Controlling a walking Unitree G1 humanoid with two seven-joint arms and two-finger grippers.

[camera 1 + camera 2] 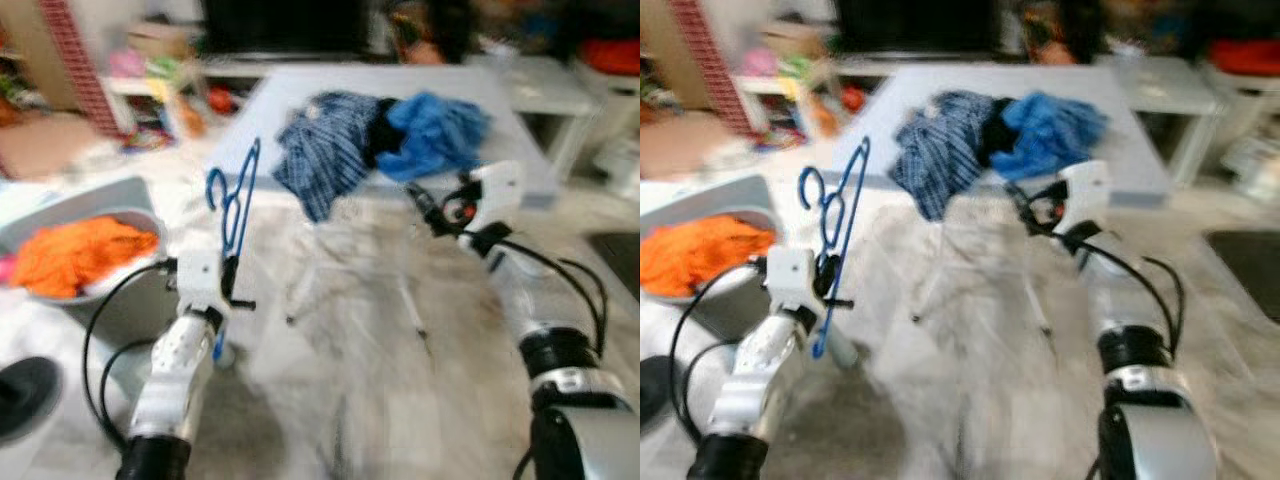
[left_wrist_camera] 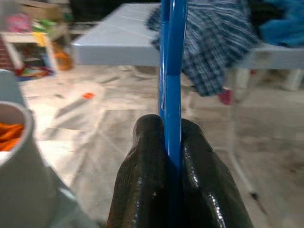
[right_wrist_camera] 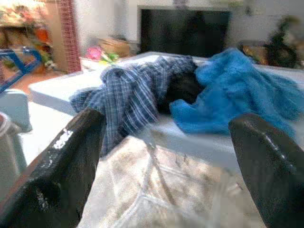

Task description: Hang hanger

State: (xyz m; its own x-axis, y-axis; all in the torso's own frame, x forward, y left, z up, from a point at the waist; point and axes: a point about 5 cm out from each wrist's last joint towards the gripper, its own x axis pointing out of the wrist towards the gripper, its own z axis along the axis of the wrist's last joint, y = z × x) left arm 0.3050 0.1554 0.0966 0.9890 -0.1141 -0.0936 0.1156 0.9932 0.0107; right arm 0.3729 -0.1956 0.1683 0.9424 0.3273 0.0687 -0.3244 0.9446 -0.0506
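Hanger (image 1: 234,200): blue plastic, held upright at 9 o'clock of the head views, one shoulder end uppermost, lower part clamped in the left gripper
Left gripper (image 2: 172,142): both black fingers pressed flat against the blue bar of the hanger, nothing but the bar between them; raised at the 8 o'clock side of the scene on the silver left arm
Right gripper (image 3: 166,156): fingers spread wide apart, holding nothing; raised at 2 o'clock, aimed toward the clothes on the table
Table (image 1: 300,100): pale grey-blue top, low, at 12 o'clock ahead of both arms
Plaid shirt (image 1: 325,150): dark blue checked cloth, bunched on the near part of the table, one corner drooping over the near edge
Blue garment (image 1: 435,130): bright blue, soft-looking, crumpled just beside the plaid shirt toward 1 o'clock, touching it
Basket (image 1: 120,195): pale grey, round rim, on a pale grey chair at 9 o'clock, just beside the left arm
Orange cloth (image 1: 85,250): heaped inside the basket
Floor (image 1: 350,330): pale marbled surface between the arms and the table, blurred
Background: dark screen (image 3: 183,31) at 12 o'clock behind the table, brick-red column (image 1: 80,60) at 11 o'clock, colourful clutter beside it too blurred to tell apart
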